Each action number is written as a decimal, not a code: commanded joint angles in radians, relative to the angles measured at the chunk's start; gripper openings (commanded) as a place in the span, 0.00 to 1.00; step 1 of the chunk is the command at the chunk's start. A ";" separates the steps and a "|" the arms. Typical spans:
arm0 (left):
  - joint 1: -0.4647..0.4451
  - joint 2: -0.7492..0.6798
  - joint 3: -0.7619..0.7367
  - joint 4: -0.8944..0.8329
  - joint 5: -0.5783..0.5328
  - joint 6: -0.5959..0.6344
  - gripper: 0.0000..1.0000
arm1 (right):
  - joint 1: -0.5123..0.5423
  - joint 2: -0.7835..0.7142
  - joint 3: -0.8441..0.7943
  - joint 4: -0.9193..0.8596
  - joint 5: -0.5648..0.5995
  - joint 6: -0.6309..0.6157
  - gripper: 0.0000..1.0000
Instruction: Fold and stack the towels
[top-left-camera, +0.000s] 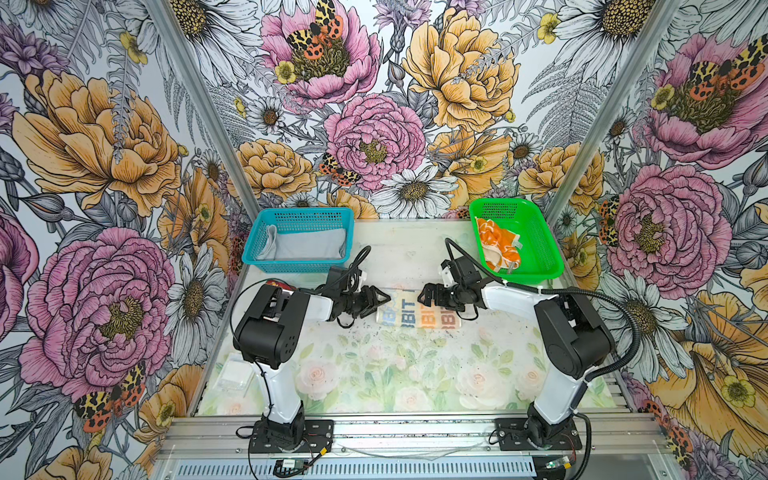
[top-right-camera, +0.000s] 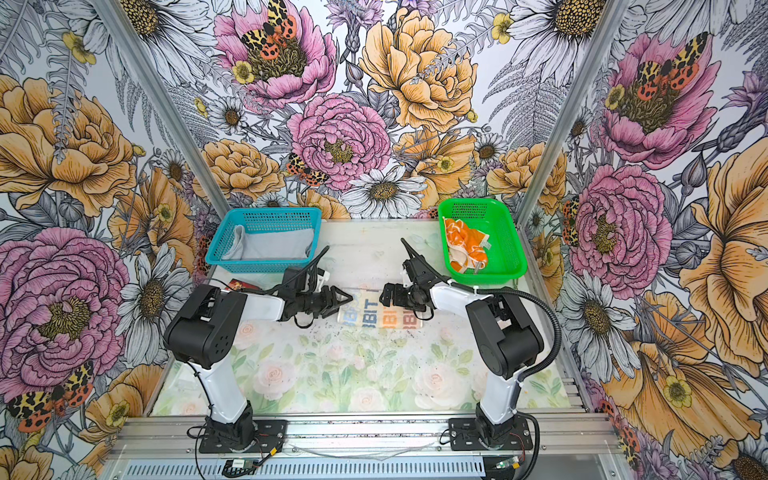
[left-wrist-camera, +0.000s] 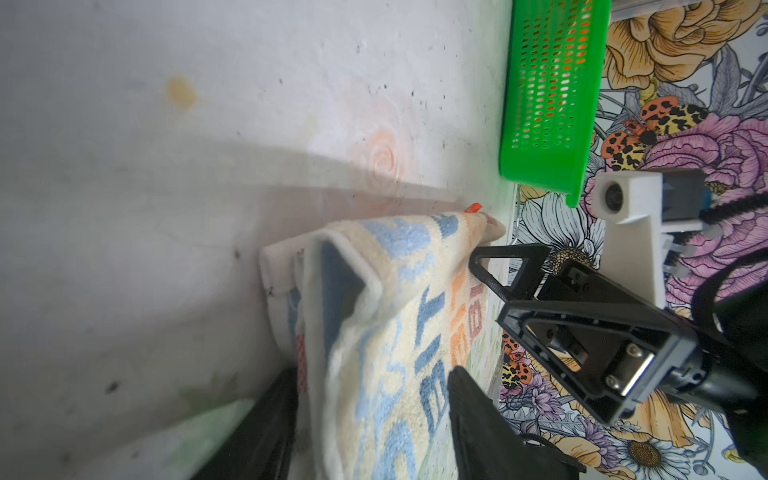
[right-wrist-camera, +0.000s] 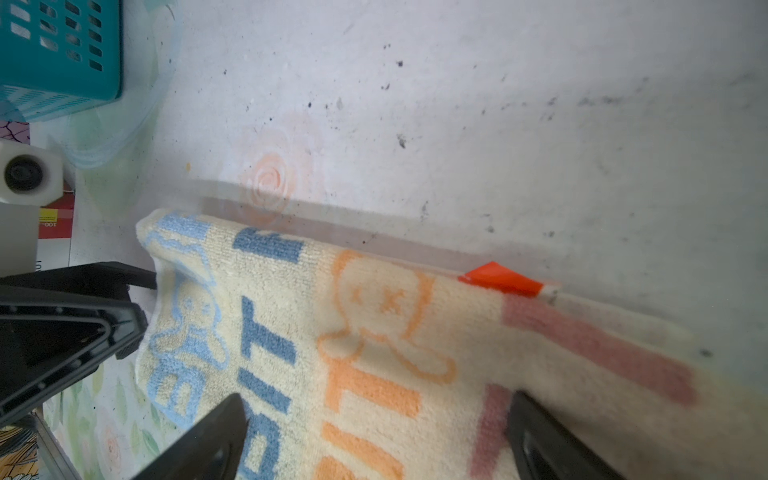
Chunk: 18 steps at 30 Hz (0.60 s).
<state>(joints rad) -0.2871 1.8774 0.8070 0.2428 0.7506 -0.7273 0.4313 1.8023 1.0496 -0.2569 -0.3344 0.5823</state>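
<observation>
The left gripper, jaws apart around one end of the soft, light cream RABBIT towel lying on the table, pinching or not is unclear, faces the right gripper, jaws spread wide over the other end; the limp cloth's hemmed corners look the surest holds.

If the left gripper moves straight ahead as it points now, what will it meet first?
Probably the cream towel, which lies between its fingers; behind that stands the right gripper, though depth is unclear.
</observation>
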 joint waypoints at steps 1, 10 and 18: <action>-0.021 0.100 -0.059 0.051 -0.011 -0.078 0.60 | 0.002 0.032 0.016 0.003 0.003 -0.004 0.99; -0.049 0.176 -0.048 0.336 0.031 -0.221 0.53 | 0.008 0.025 0.008 0.001 0.001 0.002 0.99; -0.055 0.168 -0.033 0.419 0.040 -0.267 0.45 | 0.007 0.019 0.006 -0.001 -0.003 0.005 0.99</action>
<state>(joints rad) -0.3336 2.0243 0.7902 0.6289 0.8120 -0.9638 0.4332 1.8023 1.0504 -0.2569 -0.3378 0.5850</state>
